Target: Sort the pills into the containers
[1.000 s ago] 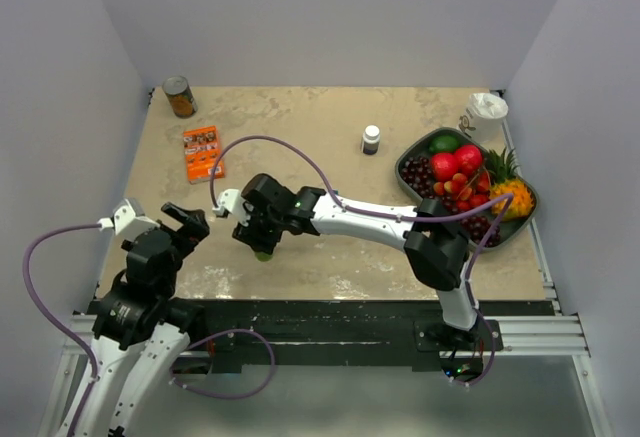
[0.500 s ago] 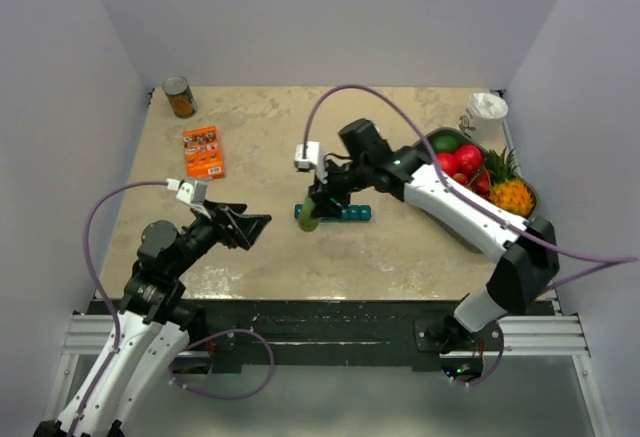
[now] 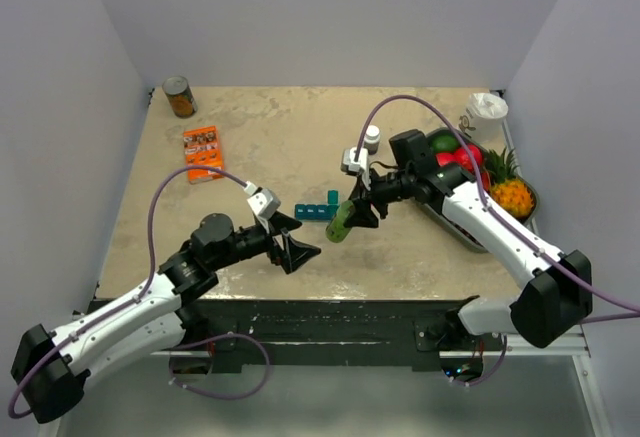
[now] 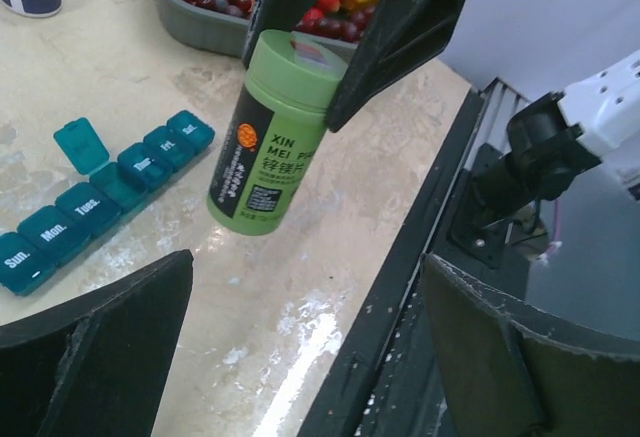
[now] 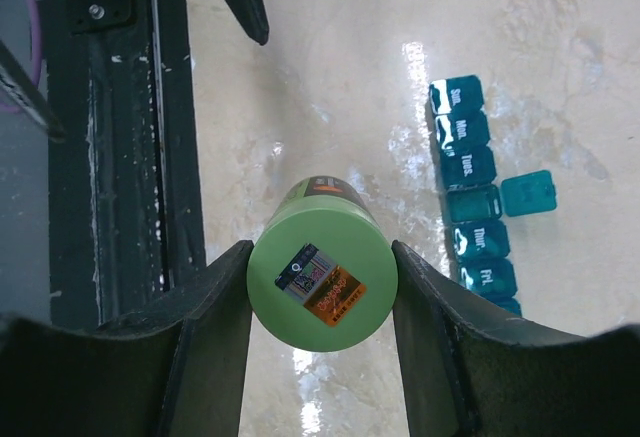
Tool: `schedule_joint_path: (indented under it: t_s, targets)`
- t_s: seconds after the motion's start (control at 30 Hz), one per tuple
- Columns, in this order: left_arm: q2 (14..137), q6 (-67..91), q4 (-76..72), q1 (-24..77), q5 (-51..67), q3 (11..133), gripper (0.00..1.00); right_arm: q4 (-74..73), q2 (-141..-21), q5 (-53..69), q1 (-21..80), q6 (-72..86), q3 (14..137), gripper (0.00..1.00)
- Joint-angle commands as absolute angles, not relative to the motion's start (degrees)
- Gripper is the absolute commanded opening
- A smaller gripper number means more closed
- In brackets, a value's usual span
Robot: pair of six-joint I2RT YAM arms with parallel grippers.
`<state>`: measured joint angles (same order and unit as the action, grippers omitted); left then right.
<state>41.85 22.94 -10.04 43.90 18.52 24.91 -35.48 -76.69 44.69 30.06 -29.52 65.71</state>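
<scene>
Holding green bottle (image 3: pixel 340 223) in right fingers (image 3: pixel 362 208), off tabletop (image 3: pixel 420 252) just right of teal pill organiser (image 3: pixel 316 211), one lid (image 4: pixel 80 145) open. Holding left fingers (image 3: pixel 303 254) wide apart, empty, near-left.

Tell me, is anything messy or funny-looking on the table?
One thing: the teal pill organiser has just one lid flipped up, the middle one; the others are shut. The green bottle hangs tilted above the table in the right gripper, cap on. No spilled pills show.
</scene>
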Motion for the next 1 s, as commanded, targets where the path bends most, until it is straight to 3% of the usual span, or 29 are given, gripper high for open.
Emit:
schedule_joint_path:
  t_s: [0.0,0.53,0.97]
  targets:
    - [43.5,17.0,-17.6,47.9,11.2,22.6,1.0,-33.4,-73.8,50.8,27.9,-30.9,64.1,0.04]
    - [47.5,7.7,-28.7,59.8,3.4,16.4,1.0,-31.9,-72.3,54.1,24.9,-30.1,60.4,0.05]
    - [59.0,0.3,-36.1,65.6,-7.9,20.7,1.0,-32.0,-74.1,57.8,25.0,-29.5,60.6,0.04]
